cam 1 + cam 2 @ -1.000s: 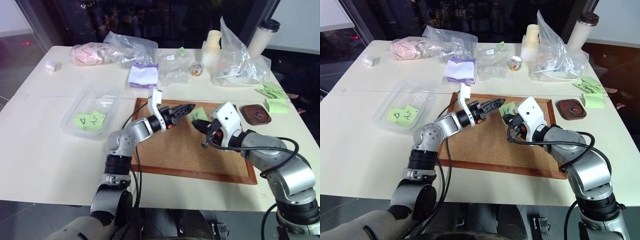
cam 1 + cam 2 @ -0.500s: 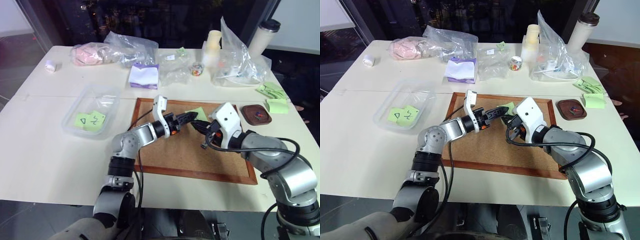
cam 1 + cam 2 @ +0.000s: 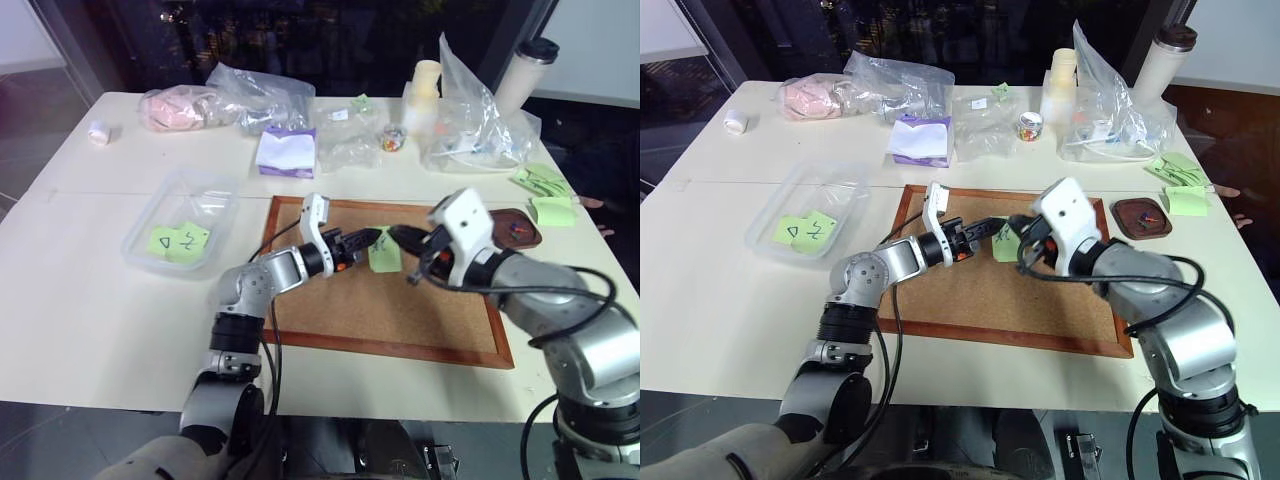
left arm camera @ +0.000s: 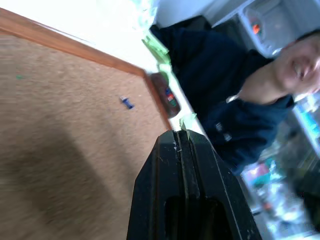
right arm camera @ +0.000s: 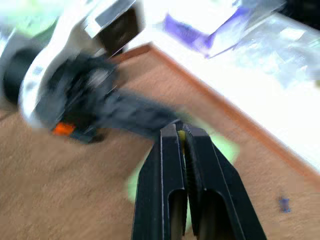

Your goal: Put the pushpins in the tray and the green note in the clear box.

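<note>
Green note [image 3: 384,252] hangs pinched at its edge between the pressed-together fingers of the left pincer [image 3: 374,238], lifted off the cork board [image 3: 400,300]. Right pincer [image 3: 398,234], just beside it on the note's other side, is pressed together too, a sliver of yellow-green showing between its fingers in its wrist view. Clear box [image 3: 160,225] lies well away behind the left pincer's arm. Best to free the right side first, then carry the slip over slowly, keeping it clear of the blue pushpin [image 4: 126,102] on the cork; the tray [image 3: 513,228] sits beyond the right pincer
</note>
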Available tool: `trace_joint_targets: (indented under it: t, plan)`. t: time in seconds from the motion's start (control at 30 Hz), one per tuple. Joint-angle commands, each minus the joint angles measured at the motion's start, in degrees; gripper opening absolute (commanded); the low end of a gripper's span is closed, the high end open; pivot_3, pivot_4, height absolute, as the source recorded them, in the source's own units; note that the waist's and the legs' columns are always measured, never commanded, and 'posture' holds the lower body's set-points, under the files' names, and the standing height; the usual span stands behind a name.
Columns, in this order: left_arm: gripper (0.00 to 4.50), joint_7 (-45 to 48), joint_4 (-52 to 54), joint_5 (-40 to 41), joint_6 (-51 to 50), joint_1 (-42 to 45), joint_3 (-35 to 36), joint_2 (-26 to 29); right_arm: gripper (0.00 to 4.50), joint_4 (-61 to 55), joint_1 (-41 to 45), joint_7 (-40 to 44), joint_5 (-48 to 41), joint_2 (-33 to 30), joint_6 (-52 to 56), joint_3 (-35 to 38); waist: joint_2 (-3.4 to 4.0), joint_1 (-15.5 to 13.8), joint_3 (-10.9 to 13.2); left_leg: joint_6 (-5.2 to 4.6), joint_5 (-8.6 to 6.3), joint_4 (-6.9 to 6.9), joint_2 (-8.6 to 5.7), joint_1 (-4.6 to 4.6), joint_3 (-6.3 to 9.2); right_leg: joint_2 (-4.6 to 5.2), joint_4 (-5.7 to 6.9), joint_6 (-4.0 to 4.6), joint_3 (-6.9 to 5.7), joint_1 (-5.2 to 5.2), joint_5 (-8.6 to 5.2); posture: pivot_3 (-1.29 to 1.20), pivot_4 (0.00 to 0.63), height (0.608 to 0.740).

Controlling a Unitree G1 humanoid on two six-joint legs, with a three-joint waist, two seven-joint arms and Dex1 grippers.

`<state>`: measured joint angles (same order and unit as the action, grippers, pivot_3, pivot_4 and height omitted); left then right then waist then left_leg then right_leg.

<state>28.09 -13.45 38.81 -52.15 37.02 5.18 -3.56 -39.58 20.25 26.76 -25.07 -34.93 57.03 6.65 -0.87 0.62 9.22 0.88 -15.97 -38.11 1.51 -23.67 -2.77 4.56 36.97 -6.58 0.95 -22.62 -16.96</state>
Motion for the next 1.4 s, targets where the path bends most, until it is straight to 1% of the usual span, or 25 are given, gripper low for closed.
trace_joint_targets:
  t: [0.03,0.13,0.23,0.33,0.37,0.43,0.53,0.6,0.73,0.93,1.07,1.17,1.2,1.27,1.3,1.33,1.4]
  plan:
    - [0.03,2.55,2.70,-0.77,1.68,-0.78,-1.38,1.98,0.00,0.73,2.48,-1.06,-2.49,-0.07,0.81,6.99,0.00,-0.02,0.00,0.00,0.00,0.00,0.00,0.00,0.00,0.01,0.00,0.00,0.00,0.00,0.00,0.00,0.150,0.740]
    - [0.03,6.04,6.45,-2.46,3.25,-2.65,-4.72,5.35,0.00,4.12,1.94,-1.80,-1.63,-0.75,-0.39,9.75,0.00,-0.01,0.00,0.00,0.00,0.00,0.00,0.00,0.00,0.00,0.00,0.00,0.00,0.00,0.00,0.00,0.150,0.740]
    - [0.03,11.63,15.51,-2.75,4.43,-6.44,-7.89,12.02,0.00,10.02,0.37,-3.75,1.50,-0.98,-4.25,11.96,0.01,0.00,0.00,0.00,0.00,0.01,0.00,0.00,-0.04,0.03,-0.01,0.00,0.03,0.01,0.00,0.00,0.150,0.740]
    - [0.03,15.57,22.63,-1.17,4.72,-9.09,-7.64,17.78,0.00,16.34,-0.36,-6.75,4.64,-0.18,-8.40,13.40,0.04,0.06,0.00,0.03,0.02,0.02,0.03,0.00,-0.06,0.03,0.02,0.01,0.05,-0.01,0.00,0.00,0.150,0.740]
    - [0.03,16.30,23.86,-1.05,5.12,-9.61,-7.63,18.90,0.00,17.66,-0.56,-7.20,5.15,-0.01,-9.50,13.64,0.06,0.04,-0.01,0.04,0.02,0.02,0.04,0.01,-0.08,0.03,0.05,0.01,0.06,-0.02,0.00,0.00,0.150,0.740]
    - [0.03,17.73,27.64,0.36,5.40,-10.48,-4.98,22.85,0.00,23.92,-0.50,-10.20,7.17,1.36,-13.35,15.55,0.06,0.05,-0.01,0.04,0.03,0.02,0.04,0.03,-0.10,0.03,0.06,0.01,0.07,-0.01,0.00,0.00,0.150,0.740]
    - [0.03,18.22,30.07,0.84,6.11,-11.10,-3.40,25.84,0.00,29.89,0.27,-12.97,7.83,2.71,-16.38,17.95,0.07,0.09,-0.01,0.04,0.02,0.01,0.04,0.03,-0.11,0.03,0.06,0.01,0.08,-0.01,0.00,0.00,0.150,0.740]
    - [0.03,18.51,31.12,0.44,6.96,-11.43,-2.81,27.62,0.00,35.62,2.28,-16.28,7.57,3.69,-16.91,20.84,0.08,0.10,-0.01,0.04,0.02,0.01,0.04,0.03,-0.13,0.02,0.06,0.01,0.09,-0.01,0.00,0.00,0.150,0.740]
    - [0.03,17.57,31.25,0.98,7.56,-11.33,-2.12,28.24,0.00,44.76,5.35,-19.14,7.51,3.79,-18.53,23.26,0.08,0.06,-0.01,0.04,0.02,0.01,0.03,0.04,-0.16,0.04,0.06,0.00,0.11,-0.01,0.00,0.00,0.150,0.740]
    - [0.03,15.31,31.11,1.95,7.70,-11.10,-1.95,26.73,0.00,56.80,9.57,-16.82,8.98,2.49,-24.53,20.62,0.09,0.36,0.00,0.04,0.03,0.01,0.04,0.05,-0.18,0.02,0.07,0.00,0.12,-0.01,0.00,0.00,0.150,0.740]
    - [0.03,14.73,30.70,1.68,8.08,-10.84,-2.35,26.19,0.00,61.99,11.42,-15.47,9.80,2.09,-27.47,19.18,0.12,0.39,0.02,0.05,0.03,0.01,0.06,0.08,-0.19,-0.02,0.10,0.00,0.15,-0.01,0.00,0.00,0.150,0.740]
    - [0.00,14.66,30.12,1.44,8.40,-10.45,-2.42,25.99,0.95,63.84,12.17,-14.78,9.50,1.80,-28.57,18.83,0.12,0.34,0.02,0.05,0.03,0.01,0.06,0.08,-0.21,0.00,0.09,0.00,0.15,-0.01,0.00,0.00,0.150,0.740]
    - [0.00,14.70,29.97,1.35,8.52,-10.39,-2.44,25.99,1.37,63.64,12.18,-14.62,9.49,1.73,-28.58,18.60,0.12,0.32,0.02,0.05,0.03,0.01,0.06,0.08,-0.21,0.00,0.09,0.00,0.16,-0.01,0.00,0.00,0.150,0.740]
    - [0.00,14.75,29.79,1.28,8.71,-10.38,-2.50,26.01,2.50,63.02,12.17,-14.47,9.20,1.68,-28.15,18.41,0.13,0.28,0.02,0.06,0.03,0.01,0.06,0.08,-0.21,0.00,0.09,0.00,0.15,-0.01,0.00,0.00,0.150,0.740]
    - [0.00,14.78,29.65,1.15,8.94,-10.42,-2.60,26.05,2.91,62.31,11.85,-14.16,9.41,1.42,-27.94,17.92,0.13,0.27,0.02,0.06,0.03,0.01,0.07,0.08,-0.21,0.00,0.09,0.00,0.15,-0.01,0.00,0.00,0.150,0.740]
    - [0.00,14.81,29.51,0.99,9.20,-10.49,-2.73,26.09,3.50,61.38,11.36,-13.83,9.69,1.12,-27.71,17.36,0.13,0.26,0.02,0.06,0.04,0.01,0.07,0.08,-0.21,0.00,0.09,0.00,0.16,0.00,0.00,0.00,0.150,0.740]
    - [0.00,14.92,29.39,0.77,9.52,-10.62,-2.94,26.25,4.47,59.42,10.57,-13.89,9.52,0.90,-26.96,17.07,0.13,0.24,0.02,0.06,0.04,0.01,0.06,0.08,-0.21,0.01,0.09,0.00,0.16,0.00,0.00,0.00,0.150,0.740]
